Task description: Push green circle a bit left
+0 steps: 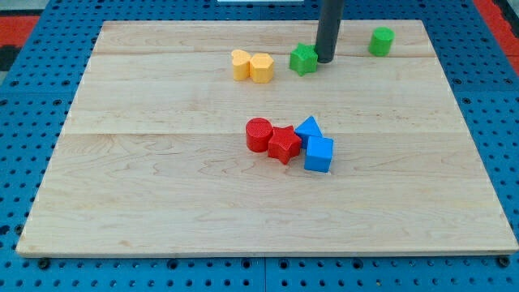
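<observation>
The green circle (381, 40) is a short green cylinder near the view's top right of the wooden board (162, 195). My tip (325, 60) is the lower end of a dark rod that comes down from the view's top. It rests on the board well to the left of the green circle, apart from it. The tip sits just right of a green star (303, 59), touching or nearly touching it.
A yellow heart (241, 64) and a yellow hexagon (262, 68) sit together left of the green star. Near the board's middle a red circle (259, 135), a red star (284, 144), a blue triangle (309, 129) and a blue cube (319, 154) are clustered.
</observation>
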Motion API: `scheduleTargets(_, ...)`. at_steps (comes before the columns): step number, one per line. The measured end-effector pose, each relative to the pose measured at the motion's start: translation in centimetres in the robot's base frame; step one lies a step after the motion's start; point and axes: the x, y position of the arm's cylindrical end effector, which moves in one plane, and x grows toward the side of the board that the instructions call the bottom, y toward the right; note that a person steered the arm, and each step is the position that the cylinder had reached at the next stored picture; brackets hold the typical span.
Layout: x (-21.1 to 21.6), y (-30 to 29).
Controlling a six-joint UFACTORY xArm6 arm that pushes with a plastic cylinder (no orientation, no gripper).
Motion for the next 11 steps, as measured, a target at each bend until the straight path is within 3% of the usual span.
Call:
scheduleTargets(3,0.0,-3.9)
scheduleTargets(6,0.0,13.2)
scheduleTargets(7,-1.1,15.5)
scheduleTargets(11,-4.8,12.7)
